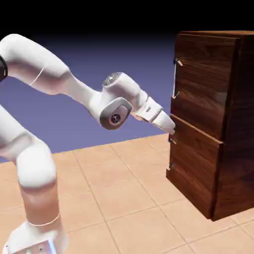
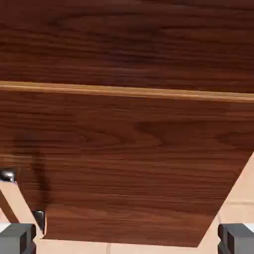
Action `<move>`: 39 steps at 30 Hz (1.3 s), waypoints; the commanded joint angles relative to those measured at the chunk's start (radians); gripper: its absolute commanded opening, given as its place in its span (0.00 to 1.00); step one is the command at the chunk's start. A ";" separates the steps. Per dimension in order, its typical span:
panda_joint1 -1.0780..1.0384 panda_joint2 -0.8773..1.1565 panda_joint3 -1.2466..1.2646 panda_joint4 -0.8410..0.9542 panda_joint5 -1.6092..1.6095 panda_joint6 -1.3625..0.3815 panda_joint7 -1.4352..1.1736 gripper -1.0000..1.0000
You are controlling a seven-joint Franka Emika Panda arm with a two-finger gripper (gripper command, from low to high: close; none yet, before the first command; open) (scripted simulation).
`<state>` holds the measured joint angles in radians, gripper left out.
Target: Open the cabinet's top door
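- While both its front panels sit shut, the cabinet (image 1: pixel 213 124) shows nothing of its inside.
- Its top door (image 1: pixel 201 84), with a thin silver handle (image 1: pixel 175 79) at the near edge, lies above the gripper (image 1: pixel 171 130).
- Jaws spread wide and empty, fingertips (image 2: pixel 17 237) just before the seam (image 2: pixel 124 91) between panels.
- Tiled floor (image 1: pixel 124 198) underneath.
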<state>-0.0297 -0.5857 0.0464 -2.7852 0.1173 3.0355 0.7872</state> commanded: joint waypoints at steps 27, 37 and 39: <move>-0.417 -0.158 0.465 0.248 1.174 -0.015 0.462 1.00; -0.571 -0.216 0.637 0.340 1.609 -0.020 0.634 1.00; -0.602 -0.228 0.671 0.358 1.696 -0.021 0.668 1.00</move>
<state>-0.6320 -0.8134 0.7178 -2.4271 1.8137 3.0143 1.4551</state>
